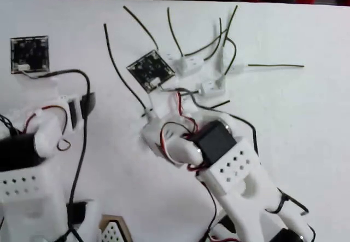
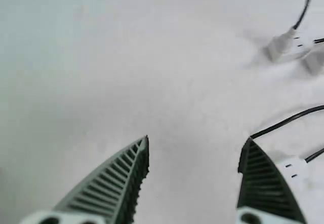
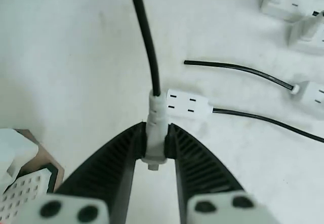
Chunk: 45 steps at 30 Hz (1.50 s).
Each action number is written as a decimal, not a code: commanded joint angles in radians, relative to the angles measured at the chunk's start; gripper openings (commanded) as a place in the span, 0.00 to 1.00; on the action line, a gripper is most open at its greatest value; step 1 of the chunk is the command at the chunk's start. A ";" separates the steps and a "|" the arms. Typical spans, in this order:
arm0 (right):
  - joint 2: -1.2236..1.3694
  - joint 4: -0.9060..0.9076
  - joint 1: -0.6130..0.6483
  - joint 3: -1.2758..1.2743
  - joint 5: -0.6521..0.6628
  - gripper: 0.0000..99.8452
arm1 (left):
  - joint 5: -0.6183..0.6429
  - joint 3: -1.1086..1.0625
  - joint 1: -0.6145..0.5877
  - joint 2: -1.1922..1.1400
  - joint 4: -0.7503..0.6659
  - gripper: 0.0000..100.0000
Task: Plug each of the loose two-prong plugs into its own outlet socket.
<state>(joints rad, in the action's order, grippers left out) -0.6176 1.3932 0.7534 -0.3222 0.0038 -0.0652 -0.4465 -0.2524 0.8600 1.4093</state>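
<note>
Right gripper (image 3: 156, 130) clamped tight on white plug (image 3: 155, 110), black cable (image 3: 144, 31) leading away from the claw. Socket (image 3: 188, 104) lies just beside the plug, long axis crosswise to the plug's. Left gripper (image 2: 196, 145) gapes wide, holding nothing, so right arm looks nearer.

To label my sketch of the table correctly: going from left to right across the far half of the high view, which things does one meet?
Black circuit board → tilted circuit board → white socket → second white socket → loose dark wire.
</note>
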 commanded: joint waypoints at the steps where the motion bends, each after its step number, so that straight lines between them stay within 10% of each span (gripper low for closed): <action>1: -0.114 -0.134 -0.016 -0.106 -0.008 0.02 | -0.002 0.008 0.113 0.185 -0.006 0.29; 24: -0.343 -0.532 0.065 -0.546 -0.078 0.02 | -0.063 -0.428 0.447 0.437 -0.192 0.29; 45: -0.358 -0.527 0.064 -0.549 -0.078 0.02 | -0.057 -0.483 0.239 0.433 -0.270 0.29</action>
<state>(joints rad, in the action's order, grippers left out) -0.9628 0.8823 0.8071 -0.8792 -0.0667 -0.1204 -0.8869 -0.0084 1.2881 1.2083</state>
